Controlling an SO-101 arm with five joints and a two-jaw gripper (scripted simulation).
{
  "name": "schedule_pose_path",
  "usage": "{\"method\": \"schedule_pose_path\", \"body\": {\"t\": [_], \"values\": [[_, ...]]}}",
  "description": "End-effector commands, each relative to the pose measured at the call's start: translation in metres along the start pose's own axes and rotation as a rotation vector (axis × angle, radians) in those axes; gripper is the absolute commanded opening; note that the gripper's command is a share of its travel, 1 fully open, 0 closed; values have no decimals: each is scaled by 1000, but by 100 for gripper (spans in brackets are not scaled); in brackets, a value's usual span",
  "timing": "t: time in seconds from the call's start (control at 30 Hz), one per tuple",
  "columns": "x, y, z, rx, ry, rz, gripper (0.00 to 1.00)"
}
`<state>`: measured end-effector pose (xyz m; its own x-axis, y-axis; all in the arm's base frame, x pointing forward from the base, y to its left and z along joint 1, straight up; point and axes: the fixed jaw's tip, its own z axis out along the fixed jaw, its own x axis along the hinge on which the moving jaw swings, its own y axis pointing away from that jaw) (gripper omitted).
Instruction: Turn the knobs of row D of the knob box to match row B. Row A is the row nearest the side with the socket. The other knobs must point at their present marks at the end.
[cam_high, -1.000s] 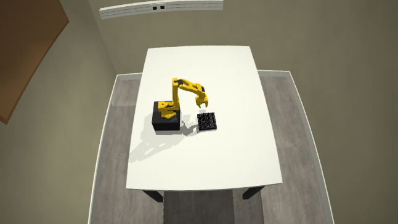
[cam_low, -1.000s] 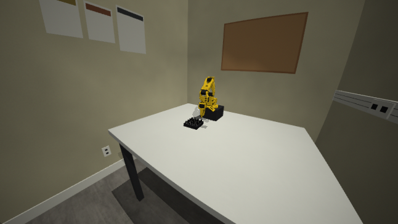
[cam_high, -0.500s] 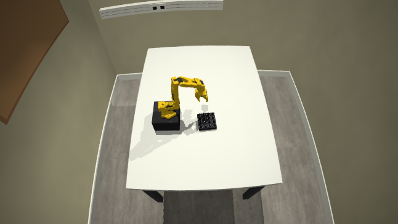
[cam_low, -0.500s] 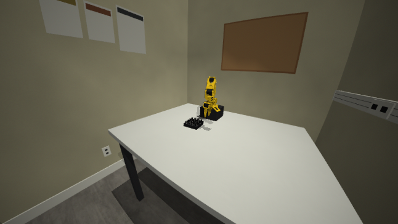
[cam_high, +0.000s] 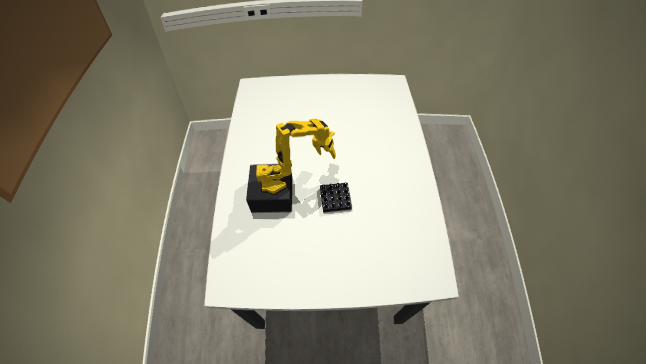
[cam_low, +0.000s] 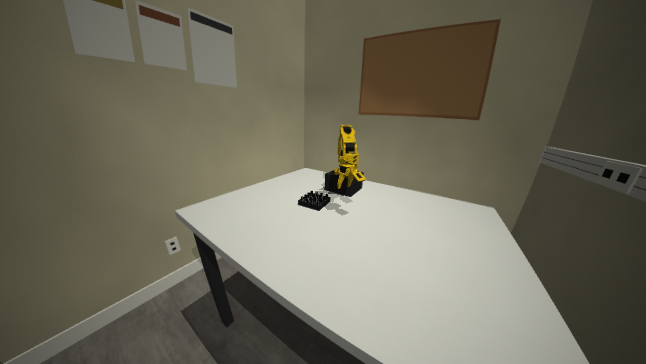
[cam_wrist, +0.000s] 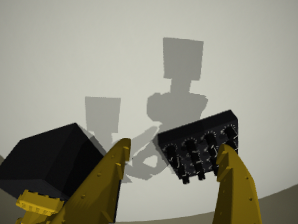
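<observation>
The black knob box (cam_high: 337, 210) (cam_low: 309, 205) (cam_wrist: 200, 126) lies on the table with several rows of black knobs on top. In the wrist view it is tilted right of centre, with white scale marks around the nearest knobs; the finger at right covers part of it. The pointer directions, the row letters and the socket cannot be made out. My gripper (cam_high: 327, 155) (cam_low: 346, 186) (cam_wrist: 175, 144) is open and empty. It hangs above the table, beyond the box's far edge in the top view, and touches no knob.
The arm's black base block (cam_high: 270, 192) (cam_low: 345, 184) (cam_wrist: 47, 157) stands left of the box in the top view, with a gap between them. The white table (cam_high: 330, 270) (cam_low: 400, 260) carries both. The arm's shadows fall beside the box.
</observation>
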<state>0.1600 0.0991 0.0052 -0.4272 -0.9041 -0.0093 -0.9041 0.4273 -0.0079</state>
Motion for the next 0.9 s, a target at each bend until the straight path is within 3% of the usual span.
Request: {"method": "schedule_pose_path", "body": {"t": [0.0, 0.87], "values": [[-9, 9, -2, -9, 12, 75, 34], [-29, 37, -10, -7, 15, 308, 40]]}}
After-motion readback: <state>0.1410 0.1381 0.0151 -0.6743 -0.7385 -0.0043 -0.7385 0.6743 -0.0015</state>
